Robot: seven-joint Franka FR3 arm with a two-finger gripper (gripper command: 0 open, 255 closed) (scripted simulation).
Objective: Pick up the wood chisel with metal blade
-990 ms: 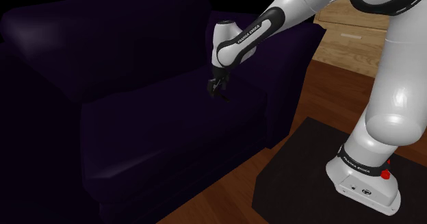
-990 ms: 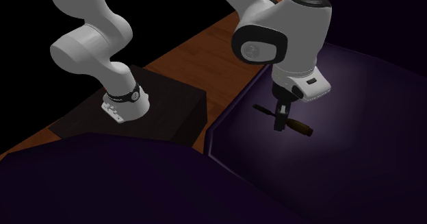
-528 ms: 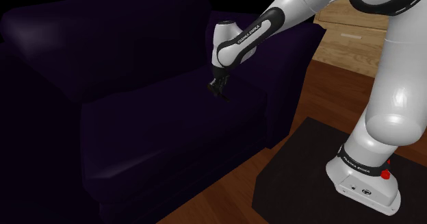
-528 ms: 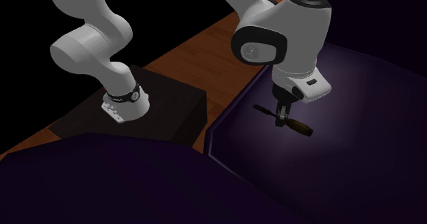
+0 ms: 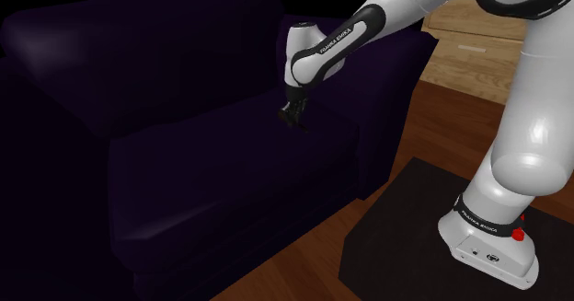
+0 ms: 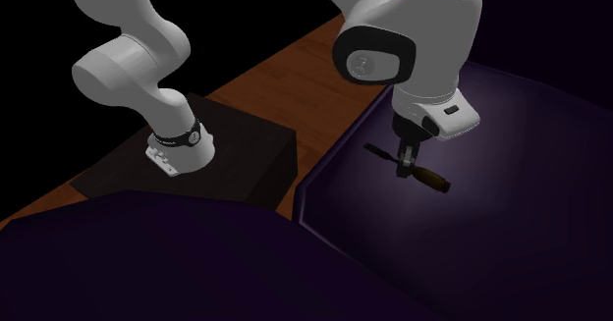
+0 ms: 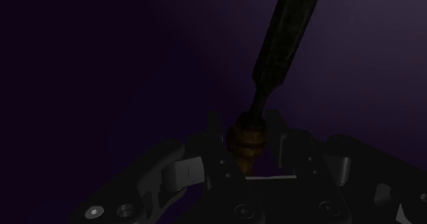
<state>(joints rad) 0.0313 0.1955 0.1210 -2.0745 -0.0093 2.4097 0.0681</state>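
Plainly the wood chisel [image 6: 424, 178] is a stiff, slim tool. I judge it light enough for one pinch but uneven in weight, with a thick brown handle at one end and a thin dark blade at the other. A hold far from the middle would probably let it tip or swivel between the pads. The rounded shaft may also be slippery, so the narrow waist where handle meets blade looks the soundest place to grip, clear of the sharp edge. It lies low over the dark purple sofa seat [image 6: 511, 172]. In the second exterior view the handle runs toward four o'clock from the pincer [image 6: 403, 164] and the blade toward ten o'clock. Whether it is clear of the cushion I cannot tell. The pincer is closed on it, the jaws only narrowly apart. In the wrist view the two black fingers [image 7: 213, 130] clasp a brownish ringed section of the tool, and the rest of the long dark shaft [image 7: 284, 38] sticks out past them toward one o'clock. In the shoulder view the pincer [image 5: 292, 115] points down at the seat, toward the seat's back right corner.
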